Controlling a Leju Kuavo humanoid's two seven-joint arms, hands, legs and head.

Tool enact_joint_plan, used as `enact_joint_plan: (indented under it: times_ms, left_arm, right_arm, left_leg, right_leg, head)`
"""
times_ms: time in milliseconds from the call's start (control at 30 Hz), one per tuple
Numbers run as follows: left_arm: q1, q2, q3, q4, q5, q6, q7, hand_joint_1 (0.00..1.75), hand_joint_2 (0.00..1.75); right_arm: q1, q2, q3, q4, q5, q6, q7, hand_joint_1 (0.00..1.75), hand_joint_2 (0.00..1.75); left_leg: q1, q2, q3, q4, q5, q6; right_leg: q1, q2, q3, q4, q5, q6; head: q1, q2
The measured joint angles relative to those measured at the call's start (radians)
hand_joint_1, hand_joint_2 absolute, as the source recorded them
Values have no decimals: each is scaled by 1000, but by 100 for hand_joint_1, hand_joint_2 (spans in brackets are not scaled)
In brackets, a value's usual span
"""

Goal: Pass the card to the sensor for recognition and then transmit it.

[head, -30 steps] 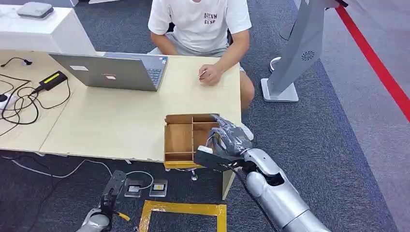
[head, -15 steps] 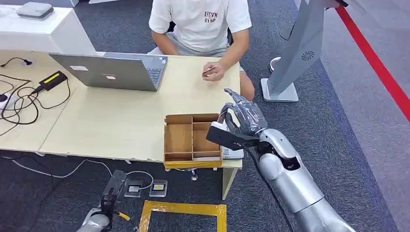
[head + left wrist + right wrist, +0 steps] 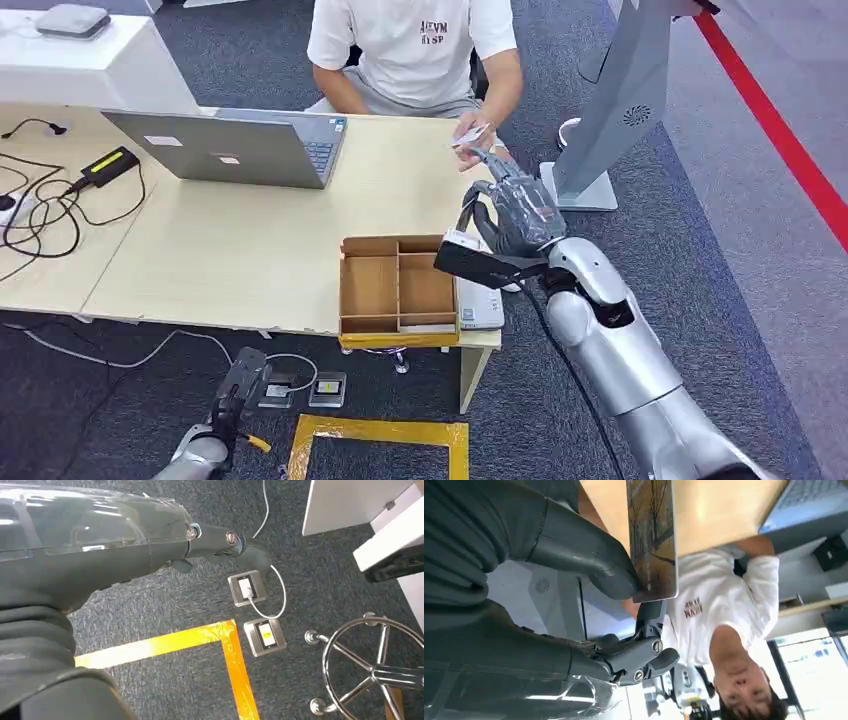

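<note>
My right hand [image 3: 507, 213] is raised above the table's far right corner, reaching toward the person. It pinches a picture-printed card [image 3: 652, 535] between the thumb [image 3: 589, 562] and a finger, and the card stands edge-on to the tabletop. The person's hand [image 3: 470, 140] is lifted just beyond my fingers and holds a small flat light thing. A white box-shaped device [image 3: 480, 305] lies on the table beside the wooden box [image 3: 397, 288]. My left hand [image 3: 236, 392] hangs low over the floor with straight fingers [image 3: 220, 542] and holds nothing.
An open laptop [image 3: 235, 147] sits mid-table, with cables and a black adapter [image 3: 105, 167] at the left. A grey monitor stand [image 3: 610, 120] rises at the right. On the carpet are floor sockets [image 3: 246, 587], yellow tape [image 3: 232, 650] and a chrome chair base [image 3: 372, 667].
My right hand rose from the wooden box's right compartment and moved away toward the person. The person's hand lifted off the table toward it. The left hand stayed put.
</note>
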Motion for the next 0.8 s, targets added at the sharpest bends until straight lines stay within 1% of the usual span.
enact_joint_plan:
  times_ms: [133, 333, 467, 800]
  left_arm:
    - [-5, 2, -1, -9, -1, -5, 14, 0, 0]
    - [-12, 3, -3, -22, -4, -10, 31, 0, 0]
    - [-12, 11, -5, -37, -3, -10, 42, 0, 0]
    - [-9, 19, -9, -56, 3, -10, 44, 0, 0]
  right_arm:
    - [-98, 6, 0, 112, 26, -32, -42, 175, 175]
    - [-165, 29, 4, 247, 54, -37, -51, 175, 175]
    - [-180, 54, 6, 327, 64, -39, -48, 175, 175]
    - [-188, 84, 7, 413, 64, -48, -46, 175, 175]
  left_leg:
    - [0, 0, 0, 0, 0, 0]
    - [0, 0, -1, 0, 0, 0]
    - [0, 0, -1, 0, 0, 0]
    - [0, -1, -1, 0, 0, 0]
  right_leg:
    - [0, 0, 0, 0, 0, 0]
    - [0, 0, 0, 0, 0, 0]
    - [0, 0, 0, 0, 0, 0]
    - [0, -1, 0, 0, 0, 0]
  head:
    - [0, 0]
    - [0, 0]
    - [0, 0]
    - [0, 0]
